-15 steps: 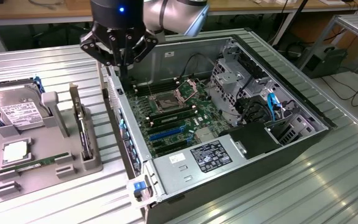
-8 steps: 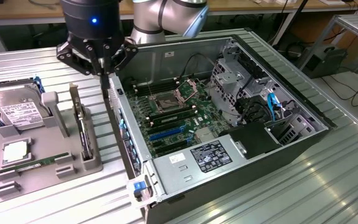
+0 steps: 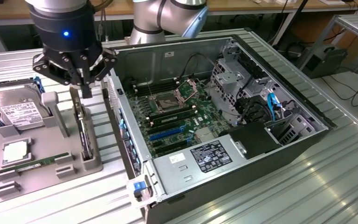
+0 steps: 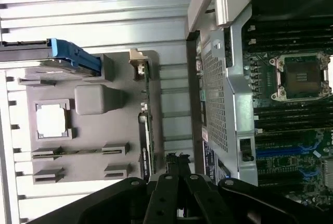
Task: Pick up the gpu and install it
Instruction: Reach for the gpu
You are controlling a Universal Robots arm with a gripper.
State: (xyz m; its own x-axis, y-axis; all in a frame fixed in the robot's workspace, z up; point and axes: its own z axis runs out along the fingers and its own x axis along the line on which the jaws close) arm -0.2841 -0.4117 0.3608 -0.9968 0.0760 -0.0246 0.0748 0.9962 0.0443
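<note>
Entry: gripper (image 3: pixel 86 91), fingers drawn together with nothing between them that we could see, hung over the grey tray (image 3: pixel 42 175), touching nothing. The gpu (image 3: pixel 84 133) showed us little more than its thin upper edge, its lower edge sunk in the tray's slots and its far end in plain view left of the fingers. It stood on edge just below the gripper, between the hard drive (image 3: pixel 17 111) and the open computer case (image 3: pixel 260 179).

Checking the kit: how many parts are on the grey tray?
4: hard drive farthest back, CPU in the middle, RAM stick nearest the camera, gpu on edge beside the case.
</note>
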